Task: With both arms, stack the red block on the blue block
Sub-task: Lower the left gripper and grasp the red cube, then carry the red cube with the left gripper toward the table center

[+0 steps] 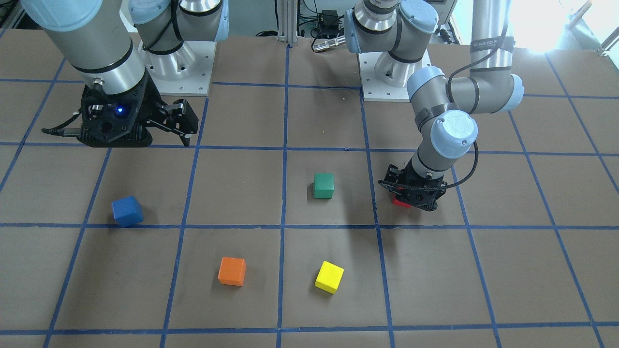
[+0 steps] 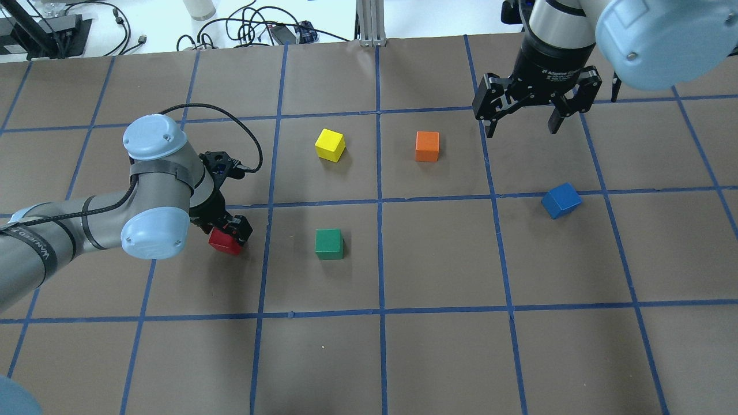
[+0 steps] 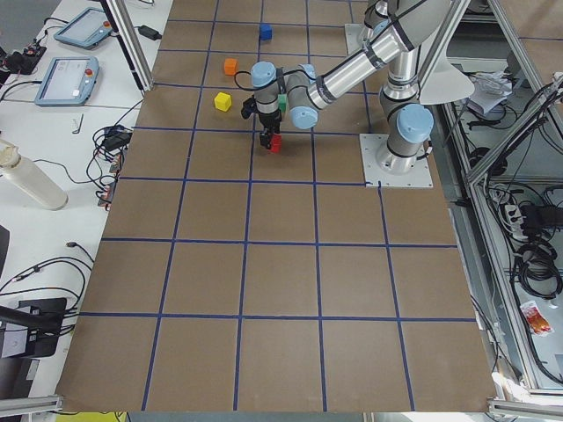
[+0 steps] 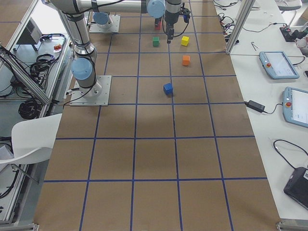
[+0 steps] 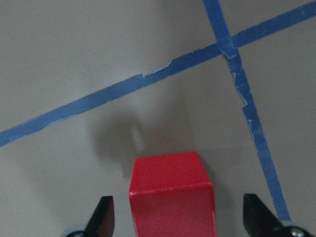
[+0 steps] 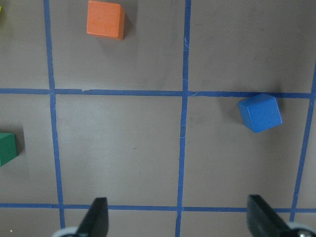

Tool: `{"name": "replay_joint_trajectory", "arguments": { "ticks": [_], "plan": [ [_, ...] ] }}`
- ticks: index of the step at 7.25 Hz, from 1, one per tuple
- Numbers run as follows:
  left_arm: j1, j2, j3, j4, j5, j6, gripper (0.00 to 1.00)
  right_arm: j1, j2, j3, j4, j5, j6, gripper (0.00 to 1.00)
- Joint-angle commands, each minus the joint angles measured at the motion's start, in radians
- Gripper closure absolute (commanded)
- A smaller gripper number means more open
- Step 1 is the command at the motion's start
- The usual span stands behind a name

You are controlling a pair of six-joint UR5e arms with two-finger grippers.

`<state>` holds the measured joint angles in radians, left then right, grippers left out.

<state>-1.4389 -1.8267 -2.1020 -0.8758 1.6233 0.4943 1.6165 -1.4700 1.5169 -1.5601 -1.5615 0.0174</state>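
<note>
The red block sits on the brown table on the robot's left side and also shows in the left wrist view. My left gripper is down low around it, open, with a gap between each fingertip and the block's sides. The blue block lies on the right side, turned askew, and shows in the right wrist view. My right gripper hangs open and empty well above the table, beyond the blue block.
A green cube sits just right of the red block. A yellow cube and an orange cube lie farther out near the middle. The two arm bases stand at the robot's edge of the table.
</note>
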Motion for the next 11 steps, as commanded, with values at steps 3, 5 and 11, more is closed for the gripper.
{"name": "replay_joint_trajectory", "arguments": {
  "ticks": [3,5,11],
  "plan": [
    [-0.005,0.015,0.002,0.043,0.058,-0.091,0.84,0.0,0.0,0.0,0.0,0.0,-0.001,0.0],
    [-0.046,0.03,0.069,0.014,0.026,-0.272,0.87,0.0,0.0,0.0,0.002,0.0,0.001,0.0],
    [-0.355,-0.123,0.48,-0.269,-0.143,-0.728,0.89,-0.001,-0.001,-0.001,0.0,-0.002,0.003,0.0]
  ]
}}
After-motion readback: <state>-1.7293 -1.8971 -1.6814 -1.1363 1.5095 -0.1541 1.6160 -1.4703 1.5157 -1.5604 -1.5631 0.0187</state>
